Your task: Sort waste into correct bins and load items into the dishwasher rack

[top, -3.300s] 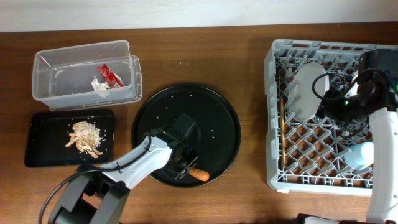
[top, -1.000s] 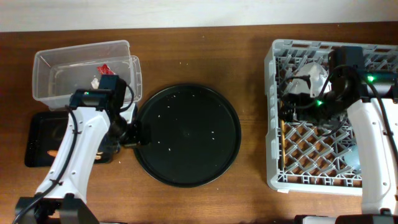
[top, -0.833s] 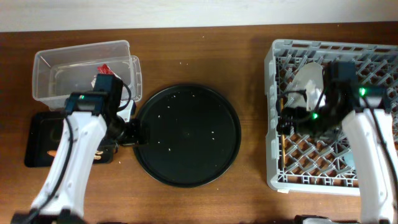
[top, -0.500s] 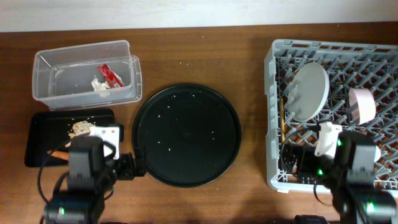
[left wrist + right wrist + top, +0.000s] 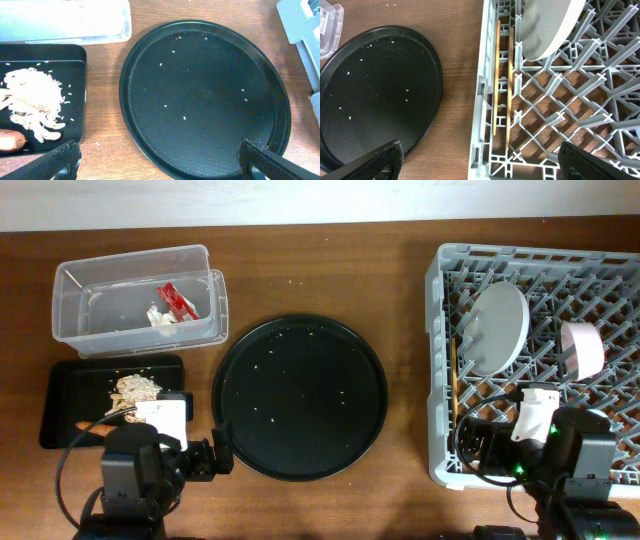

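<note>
Since the dishwasher rack (image 5: 437,370) sits at the table's right end, I start there. A pale grey plate (image 5: 497,328) stands tilted on edge among its pegs. A whitish-pink bowl (image 5: 582,348) is tipped on its side just right of the plate. Two thin wooden chopsticks (image 5: 502,80) lie side by side along the rack's left wall, their far ends just left of the plate's rim.

At the left end, the clear tub (image 5: 100,340) holds the red wrapper (image 5: 177,300) and the white tissue (image 5: 160,318). The black tray (image 5: 60,385) lies just in front of it with the flaky scraps (image 5: 30,97), and the carrot (image 5: 10,140) is beside them.

The round black tray (image 5: 300,395) lies between, speckled with crumbs, and a strip of wood table (image 5: 410,330) shows between its rim and the rack.

My left pincer (image 5: 160,149) hangs spread wide over the round tray's near edge. My right pincer (image 5: 481,149) is spread the same over the rack's left wall, and both grip nothing.
</note>
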`<action>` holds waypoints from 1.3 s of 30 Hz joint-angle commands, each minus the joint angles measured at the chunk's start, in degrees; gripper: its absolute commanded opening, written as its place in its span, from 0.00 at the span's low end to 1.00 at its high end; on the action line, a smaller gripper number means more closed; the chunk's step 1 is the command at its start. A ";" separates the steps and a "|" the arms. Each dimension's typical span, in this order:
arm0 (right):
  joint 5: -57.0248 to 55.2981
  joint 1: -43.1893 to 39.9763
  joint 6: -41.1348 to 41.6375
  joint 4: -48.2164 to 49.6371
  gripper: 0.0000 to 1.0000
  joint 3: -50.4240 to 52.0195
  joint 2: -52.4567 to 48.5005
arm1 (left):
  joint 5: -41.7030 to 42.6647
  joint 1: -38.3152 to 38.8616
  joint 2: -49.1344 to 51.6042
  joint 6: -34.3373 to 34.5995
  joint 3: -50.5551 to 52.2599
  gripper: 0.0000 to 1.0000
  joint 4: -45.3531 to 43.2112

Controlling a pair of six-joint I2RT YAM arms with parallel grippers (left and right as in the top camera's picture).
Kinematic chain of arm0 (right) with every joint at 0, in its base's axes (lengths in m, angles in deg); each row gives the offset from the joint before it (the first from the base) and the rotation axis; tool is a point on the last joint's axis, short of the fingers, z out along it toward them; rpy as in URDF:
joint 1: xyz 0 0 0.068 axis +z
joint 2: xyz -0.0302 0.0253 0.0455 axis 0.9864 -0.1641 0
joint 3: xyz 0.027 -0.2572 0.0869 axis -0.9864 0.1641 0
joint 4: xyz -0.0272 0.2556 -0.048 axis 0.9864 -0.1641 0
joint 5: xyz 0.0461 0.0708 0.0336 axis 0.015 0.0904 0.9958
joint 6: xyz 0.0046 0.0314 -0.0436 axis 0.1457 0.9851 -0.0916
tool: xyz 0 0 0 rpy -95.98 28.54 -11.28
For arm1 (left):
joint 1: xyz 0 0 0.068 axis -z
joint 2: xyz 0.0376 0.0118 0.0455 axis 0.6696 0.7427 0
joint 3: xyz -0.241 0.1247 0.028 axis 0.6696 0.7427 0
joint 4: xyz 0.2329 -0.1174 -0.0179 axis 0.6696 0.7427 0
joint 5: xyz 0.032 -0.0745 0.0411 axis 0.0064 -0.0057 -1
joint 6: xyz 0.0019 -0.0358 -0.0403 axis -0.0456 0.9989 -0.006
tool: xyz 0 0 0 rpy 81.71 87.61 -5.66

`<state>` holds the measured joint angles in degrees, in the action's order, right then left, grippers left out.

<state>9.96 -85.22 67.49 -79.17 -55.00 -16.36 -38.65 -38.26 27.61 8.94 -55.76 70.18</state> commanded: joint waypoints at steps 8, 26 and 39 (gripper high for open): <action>-5.79 5.92 -2.86 26.45 0.98 19.41 21.03 | 0.39 -0.13 -0.02 0.52 0.44 0.99 0.11; -9.11 7.23 -8.63 55.34 0.98 49.16 35.36 | 0.42 -0.13 -0.02 0.52 0.44 0.99 0.24; -9.11 7.23 -8.63 55.34 0.98 49.16 35.36 | 0.42 -0.13 -0.02 0.52 0.44 0.99 0.26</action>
<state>1.52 -78.47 59.23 -23.50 -6.13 18.52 -38.65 -38.26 27.72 9.11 -55.46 70.56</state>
